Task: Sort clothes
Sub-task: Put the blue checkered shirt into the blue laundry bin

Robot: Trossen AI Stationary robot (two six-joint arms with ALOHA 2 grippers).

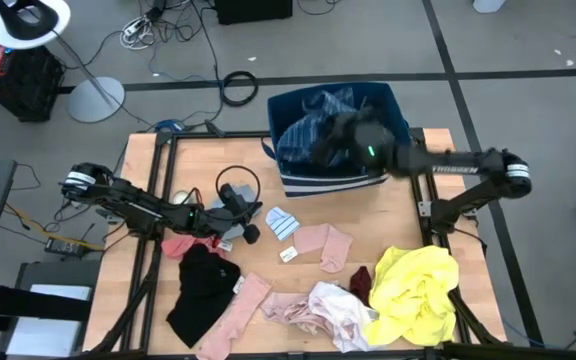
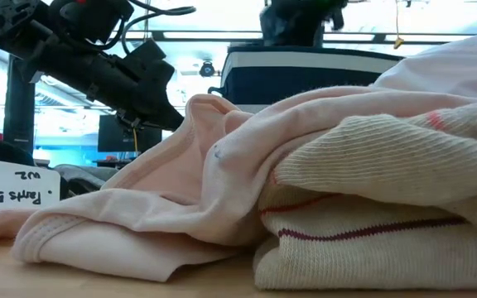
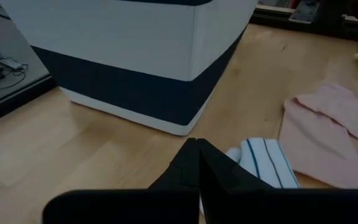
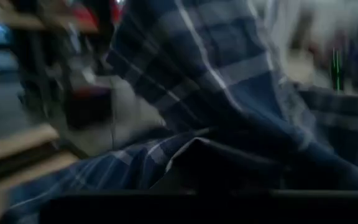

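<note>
One tag (image 2: 16,185) — reads "Pants 5", "w2" — beside pink garment (image 2: 180,199).

Both arms are dark, built of slim black tubular links with bulkier rounded joints. The left arm (image 1: 133,200) has a pale grey ring at its shoulder joint, and a thin black cable loops above its wrist. The right arm (image 1: 468,165) bears small white lettering along its forearm link, and a tiny green light glows on its wrist housing. The left gripper (image 3: 196,163) shows matte black, wedge-shaped fingers.
</note>
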